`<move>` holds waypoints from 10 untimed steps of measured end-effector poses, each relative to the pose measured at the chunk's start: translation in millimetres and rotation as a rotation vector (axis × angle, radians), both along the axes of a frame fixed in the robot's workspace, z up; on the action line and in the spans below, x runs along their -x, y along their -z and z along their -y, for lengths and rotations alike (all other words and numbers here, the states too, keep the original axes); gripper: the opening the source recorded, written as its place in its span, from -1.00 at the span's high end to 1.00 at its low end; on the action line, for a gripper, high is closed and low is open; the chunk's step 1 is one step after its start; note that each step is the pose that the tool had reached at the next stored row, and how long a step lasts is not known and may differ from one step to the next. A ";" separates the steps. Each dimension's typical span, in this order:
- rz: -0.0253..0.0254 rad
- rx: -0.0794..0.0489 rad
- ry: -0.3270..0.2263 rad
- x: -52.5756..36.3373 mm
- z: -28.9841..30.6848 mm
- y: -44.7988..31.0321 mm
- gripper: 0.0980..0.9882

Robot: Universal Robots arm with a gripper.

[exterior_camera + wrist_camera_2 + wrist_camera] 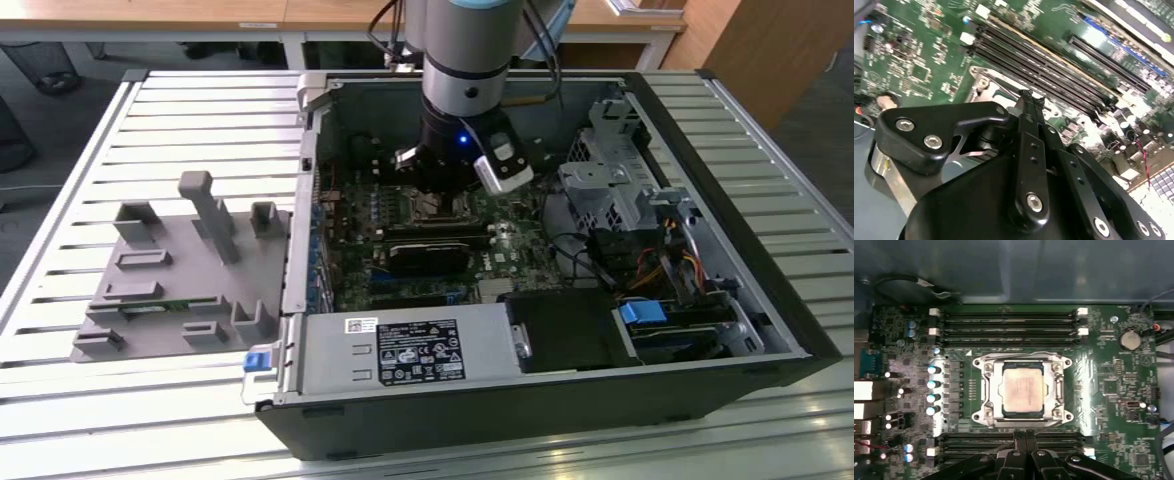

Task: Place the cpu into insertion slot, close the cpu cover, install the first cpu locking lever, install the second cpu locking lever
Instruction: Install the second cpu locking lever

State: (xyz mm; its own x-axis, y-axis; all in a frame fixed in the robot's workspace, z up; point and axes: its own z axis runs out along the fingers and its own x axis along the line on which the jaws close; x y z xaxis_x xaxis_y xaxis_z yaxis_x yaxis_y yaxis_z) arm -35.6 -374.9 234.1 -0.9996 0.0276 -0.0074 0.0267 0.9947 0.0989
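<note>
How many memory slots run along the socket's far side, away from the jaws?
4, in the first wrist view: two pairs stacked between socket and case wall. More sit near the gripper, partly hidden.

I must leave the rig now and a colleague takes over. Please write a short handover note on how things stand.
Gripper: black fingers shut together, holding nothing, poised just beside the socket.
Small square silver-grey cpu: lying in the silver-framed insertion slot on the green motherboard.
Thin silver windowed cpu cover: appears down around the chip.
Done: cpu placed, cover apparently closed.
Left: whether either locking lever is latched cannot be told; check both.
</note>
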 end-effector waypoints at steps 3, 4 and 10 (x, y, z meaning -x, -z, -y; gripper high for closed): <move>-0.0002 -0.002 0.000 0.8 0.1 0.8 0.96; -0.0001 -0.004 0.000 0.8 0.1 1.0 0.96; 0.0000 -0.039 0.000 1.2 1.3 3.8 0.96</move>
State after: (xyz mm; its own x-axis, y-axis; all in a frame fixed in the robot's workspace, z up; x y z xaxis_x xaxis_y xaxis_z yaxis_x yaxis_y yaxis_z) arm -36.9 -376.3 230.4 -0.9996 0.0278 -0.0064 0.0267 0.9902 0.1371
